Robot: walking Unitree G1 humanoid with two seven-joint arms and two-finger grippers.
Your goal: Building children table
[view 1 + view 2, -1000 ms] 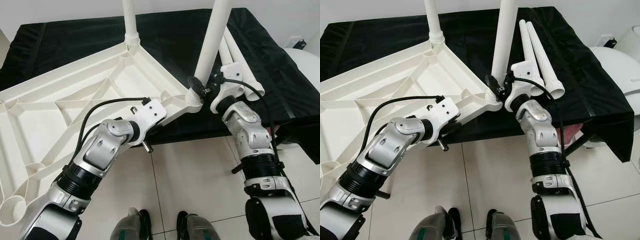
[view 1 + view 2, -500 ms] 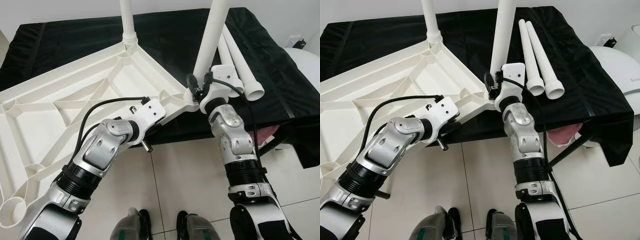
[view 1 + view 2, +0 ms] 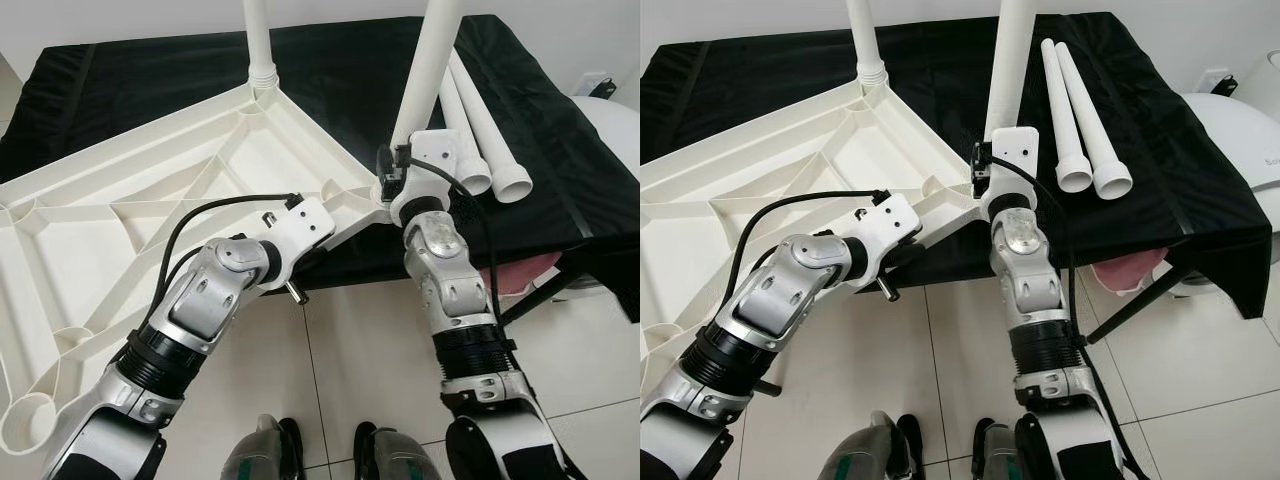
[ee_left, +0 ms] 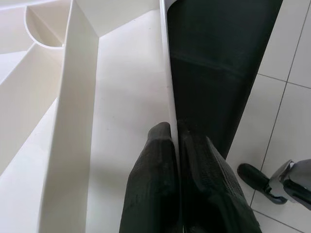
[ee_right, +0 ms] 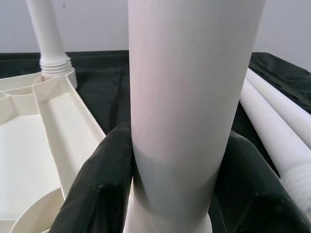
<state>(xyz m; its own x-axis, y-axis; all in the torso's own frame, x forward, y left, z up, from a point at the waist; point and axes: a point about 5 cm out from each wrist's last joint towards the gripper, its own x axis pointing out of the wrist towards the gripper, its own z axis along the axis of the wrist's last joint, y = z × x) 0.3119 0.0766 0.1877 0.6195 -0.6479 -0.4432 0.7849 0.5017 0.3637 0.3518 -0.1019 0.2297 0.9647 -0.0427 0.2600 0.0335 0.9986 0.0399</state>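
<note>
The white children's table top [image 3: 150,190] lies upside down on a black-covered table [image 3: 140,70], part of it overhanging the front edge. Two white legs stand in its corner sockets, a far one [image 3: 258,40] and a near one [image 3: 428,60]. My right gripper [image 5: 177,133] is shut on the near leg [image 5: 184,73] just above its socket, with one black finger [image 5: 104,179] on each side. My left gripper [image 4: 173,128] is shut on the thin rim [image 4: 165,73] of the table top at its front edge. Two loose legs [image 3: 485,140] lie side by side on the cloth to the right.
A white rounded appliance [image 3: 612,110] stands at the far right. Something pink [image 3: 520,275] sits under the black table's right end. My feet [image 3: 270,450] stand on pale floor tiles just before the table's edge.
My right forearm has swung left towards the middle while its gripper stayed at the base of the near leg. The two loose legs are now uncovered. The left arm has not moved.
</note>
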